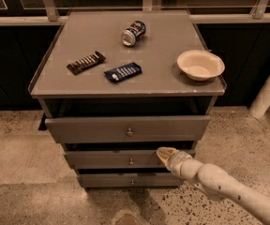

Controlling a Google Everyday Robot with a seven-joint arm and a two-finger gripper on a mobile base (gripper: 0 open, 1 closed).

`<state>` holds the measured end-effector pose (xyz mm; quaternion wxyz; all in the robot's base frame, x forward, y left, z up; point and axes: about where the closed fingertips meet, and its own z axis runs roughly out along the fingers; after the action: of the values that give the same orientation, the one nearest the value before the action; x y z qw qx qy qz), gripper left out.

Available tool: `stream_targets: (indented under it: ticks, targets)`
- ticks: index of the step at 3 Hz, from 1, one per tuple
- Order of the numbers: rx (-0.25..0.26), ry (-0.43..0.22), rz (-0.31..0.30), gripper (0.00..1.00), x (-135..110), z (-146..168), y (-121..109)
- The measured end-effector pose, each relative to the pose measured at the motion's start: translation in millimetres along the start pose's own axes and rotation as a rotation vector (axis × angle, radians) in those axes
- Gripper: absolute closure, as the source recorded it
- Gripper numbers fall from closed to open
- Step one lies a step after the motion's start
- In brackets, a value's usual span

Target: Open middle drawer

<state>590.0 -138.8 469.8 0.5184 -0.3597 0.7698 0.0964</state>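
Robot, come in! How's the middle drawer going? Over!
Gripper low right, at the middle drawer front, just right of its knob. Drawer not pulled far out. Nothing blocking the knob.

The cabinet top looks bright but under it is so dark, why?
In the camera view, light seems to fall from above onto the cabinet top, so the bowl shines pale; the top's overhang shades the gap under it; the gripper, at the right end of the middle drawer, is lit too.
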Motion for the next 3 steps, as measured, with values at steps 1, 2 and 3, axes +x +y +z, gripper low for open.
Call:
stream_targets:
  ticks: [1, 2, 3]
  targets:
    - [0.022, -0.021, -0.013, 1.0, -2.4, 16.7, -17.6]
    - [0.037, -0.025, -0.009, 1.0, -0.3, 30.4, -27.8]
    - [0.048, -0.014, -0.009, 1.0, 3.8, 41.4, -34.7]
